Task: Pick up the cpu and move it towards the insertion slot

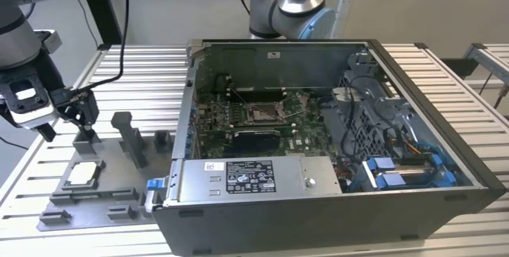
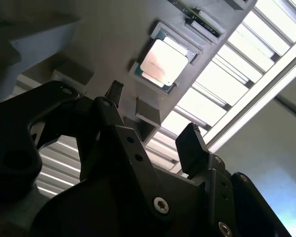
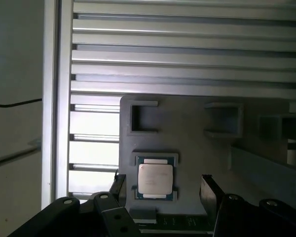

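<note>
The small flat square cpu [image 1: 83, 174] with a silvery metal top lay in the lower left of the exterior view, flat in a shallow square recess of the grey plastic fixture plate [image 1: 102, 204]. In the first wrist view, the cpu [image 3: 155, 179] showed a smooth, pale, slightly warm-coloured lid, and around the lid a thin greenish edge with small tabs at the sides. In the second wrist view the same chip [image 2: 164, 62] shone brightly and sat straight inside its frame on the fixture [image 2: 113, 29]. The black two-finger gripper [image 1: 68, 130] hung at the exterior view's left, above the far part of the fixture and just beyond the cpu, not touching it. Its jaws stood apart and held nothing. In the first wrist view the gripper [image 3: 163, 182] had one fingertip [image 3: 119, 181] on each side of the chip, with the grey plate [image 3: 187, 128] under them. In the second wrist view the gripper [image 2: 153, 113] was also spread wide. The insertion slot [image 1: 265, 112], a square silver metal frame with a brownish centre, sat near the middle of the exterior view on the green circuit board [image 1: 309, 139] inside the open black computer case [image 1: 318, 224], well apart from the cpu. All stood on the pale slatted metal table [image 1: 477, 93].
</note>
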### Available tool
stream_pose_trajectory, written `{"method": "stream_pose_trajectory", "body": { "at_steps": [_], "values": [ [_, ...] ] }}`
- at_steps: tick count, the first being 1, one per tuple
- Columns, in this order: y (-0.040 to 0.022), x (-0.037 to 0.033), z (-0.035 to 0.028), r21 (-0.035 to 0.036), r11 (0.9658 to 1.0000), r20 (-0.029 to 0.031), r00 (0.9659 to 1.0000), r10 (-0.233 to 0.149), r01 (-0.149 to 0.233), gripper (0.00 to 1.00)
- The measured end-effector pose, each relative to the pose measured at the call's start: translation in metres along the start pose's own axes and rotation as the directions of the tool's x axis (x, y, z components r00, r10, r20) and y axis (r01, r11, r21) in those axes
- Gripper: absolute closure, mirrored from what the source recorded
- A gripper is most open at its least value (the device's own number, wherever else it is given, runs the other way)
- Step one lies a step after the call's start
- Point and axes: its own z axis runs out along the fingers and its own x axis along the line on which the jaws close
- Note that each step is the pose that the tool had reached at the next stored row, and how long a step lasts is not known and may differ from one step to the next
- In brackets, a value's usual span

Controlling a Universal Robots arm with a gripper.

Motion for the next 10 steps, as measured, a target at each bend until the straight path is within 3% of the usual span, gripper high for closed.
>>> {"method": "stream_pose_trajectory", "body": {
  "at_steps": [3,10],
  "values": [
    [-0.0018,0.0001,0.0052,0.0003,1.0,-0.0002,1.0,0.0,0.0,0.0],
    [-0.0138,0.0003,0.0175,0.0001,1.0,0.0001,1.0,0.0,0.0,0.0]
  ]
}}
